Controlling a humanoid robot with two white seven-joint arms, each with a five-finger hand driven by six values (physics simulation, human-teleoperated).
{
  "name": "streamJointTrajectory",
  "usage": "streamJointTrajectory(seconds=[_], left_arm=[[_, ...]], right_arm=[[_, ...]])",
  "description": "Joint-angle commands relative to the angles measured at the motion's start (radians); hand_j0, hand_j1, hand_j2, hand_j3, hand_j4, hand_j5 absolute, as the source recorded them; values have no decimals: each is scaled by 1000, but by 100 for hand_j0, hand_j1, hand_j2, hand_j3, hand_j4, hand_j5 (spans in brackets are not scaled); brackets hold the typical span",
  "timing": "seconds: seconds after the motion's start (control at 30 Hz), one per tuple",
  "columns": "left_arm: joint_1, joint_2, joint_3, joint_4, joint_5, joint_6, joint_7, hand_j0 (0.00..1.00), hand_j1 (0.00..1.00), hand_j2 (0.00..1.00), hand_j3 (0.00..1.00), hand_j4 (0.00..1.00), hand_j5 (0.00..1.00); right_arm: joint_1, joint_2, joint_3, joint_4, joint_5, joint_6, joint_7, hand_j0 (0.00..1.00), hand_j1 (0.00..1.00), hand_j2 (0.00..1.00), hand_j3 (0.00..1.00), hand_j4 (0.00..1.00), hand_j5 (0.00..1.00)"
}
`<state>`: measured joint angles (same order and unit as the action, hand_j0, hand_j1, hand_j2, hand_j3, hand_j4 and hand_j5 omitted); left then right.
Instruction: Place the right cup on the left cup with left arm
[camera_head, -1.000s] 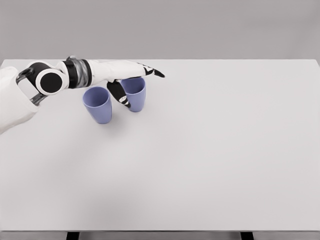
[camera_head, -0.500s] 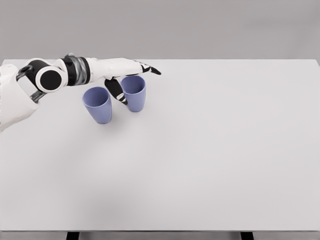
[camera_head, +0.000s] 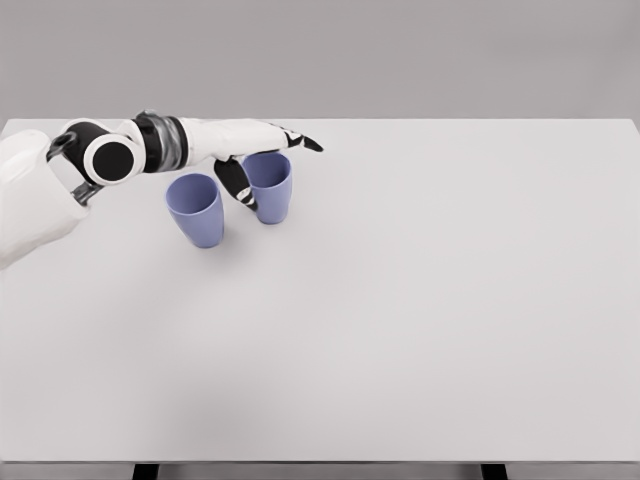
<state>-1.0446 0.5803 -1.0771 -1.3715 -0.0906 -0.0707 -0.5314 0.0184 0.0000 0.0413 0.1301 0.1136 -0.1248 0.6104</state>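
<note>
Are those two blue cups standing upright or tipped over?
Both upright: the left cup and right cup stand on the table, open rims facing up.

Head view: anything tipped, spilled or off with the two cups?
Nothing stands out. Both purple cups, the left cup and the right cup, stand upright, side by side on the white table. The left hand is at the right cup, thumb between the cups.

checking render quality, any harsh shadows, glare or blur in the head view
Head view: lighting is flat and even, with no glare on the white table; only faint, soft shadows beside the left cup and right cup; the left hand and cup edges look slightly soft.
</note>
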Motion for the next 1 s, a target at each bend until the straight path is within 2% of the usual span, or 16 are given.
streamJointTrajectory(seconds=[0.0,0.3,0.53,0.97], left_arm=[[0,0,0,15,2,0,1,100,100,100,100,100,100],[-2,-2,0,19,3,0,1,100,100,100,100,100,100],[-5,-20,-1,54,2,0,-1,100,100,100,100,100,100],[-2,-20,-14,54,2,2,1,100,100,100,100,100,100]], right_arm=[[0,0,0,0,1,-1,0,100,100,100,100,100,100],[0,0,0,0,1,1,0,100,100,100,100,100,100],[0,0,0,0,1,-1,0,100,100,100,100,100,100],[0,0,0,0,1,-1,0,100,100,100,100,100,100]])
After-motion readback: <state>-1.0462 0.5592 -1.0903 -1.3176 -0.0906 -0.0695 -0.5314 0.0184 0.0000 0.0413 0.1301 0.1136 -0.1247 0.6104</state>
